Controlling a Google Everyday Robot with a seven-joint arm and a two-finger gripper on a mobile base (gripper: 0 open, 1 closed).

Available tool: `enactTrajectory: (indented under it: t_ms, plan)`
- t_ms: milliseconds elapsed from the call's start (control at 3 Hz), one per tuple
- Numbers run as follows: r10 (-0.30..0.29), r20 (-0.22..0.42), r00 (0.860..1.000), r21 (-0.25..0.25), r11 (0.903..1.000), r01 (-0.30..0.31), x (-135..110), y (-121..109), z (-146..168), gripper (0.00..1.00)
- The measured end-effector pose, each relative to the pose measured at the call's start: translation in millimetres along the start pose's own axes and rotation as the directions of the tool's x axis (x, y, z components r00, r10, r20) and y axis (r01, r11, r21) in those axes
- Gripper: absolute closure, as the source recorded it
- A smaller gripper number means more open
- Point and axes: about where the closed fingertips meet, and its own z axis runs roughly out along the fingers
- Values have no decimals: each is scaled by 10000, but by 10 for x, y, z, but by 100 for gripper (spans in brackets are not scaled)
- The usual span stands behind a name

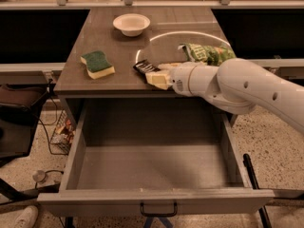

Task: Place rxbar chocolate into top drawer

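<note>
The rxbar chocolate [144,67], a small dark bar with pale lettering, is at the front edge of the table top, tilted. My gripper [156,73] reaches in from the right and is shut on the bar's right end, with its pale fingers [158,80] above and below it. The top drawer [76,151] is pulled wide open just below the bar. It is grey, nothing lies in it, and a dark handle [158,210] sits on its front panel.
A green and yellow sponge [97,64] lies at the left of the table [109,42]. A white bowl [131,23] stands at the back. A green chip bag [207,54] lies behind my arm. Cables and clutter lie on the floor at left.
</note>
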Motion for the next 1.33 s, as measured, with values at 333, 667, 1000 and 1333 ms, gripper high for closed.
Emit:
enactTrajectory:
  t_ms: [333, 667, 1000, 1333]
  plan:
    - [-643, 45, 9979, 62, 9979, 643, -320, -109, -239, 100]
    - [-1072, 97, 9942, -1, 9942, 1072, -512, -162, -506, 100]
    - [-1510, 364, 9879, -763, 9852, 1534, -344, 162, -883, 100]
    - [-2177, 650, 9739, -2024, 9528, 2265, -150, 487, -1097, 100]
